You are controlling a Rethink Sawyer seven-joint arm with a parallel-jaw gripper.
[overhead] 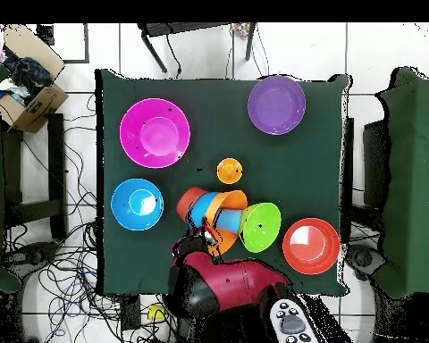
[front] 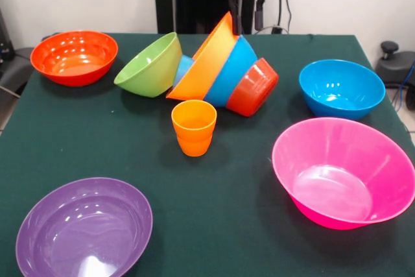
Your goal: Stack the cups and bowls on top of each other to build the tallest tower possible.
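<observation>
A nested pile lies tipped on its side at the table's far middle: a lime green bowl point(front: 152, 64), a light blue cup point(front: 183, 68) peeking out, an orange bowl point(front: 211, 56), a blue bowl point(front: 235, 72) and a small red-orange bowl point(front: 254, 87). An orange cup point(front: 193, 126) stands upright in front of it. My gripper point(front: 248, 16) hangs right at the pile's top, its fingers apart and empty. In the overhead view the gripper point(overhead: 205, 239) sits beside the pile point(overhead: 220, 213), with the orange cup point(overhead: 229, 170) beyond.
On the green table point(front: 227, 225) single bowls stand upright: red-orange point(front: 74, 56) far left, blue point(front: 340, 87) right, large pink point(front: 343, 170) near right, purple point(front: 84, 228) near left. A cardboard box point(overhead: 30, 94) sits off the table.
</observation>
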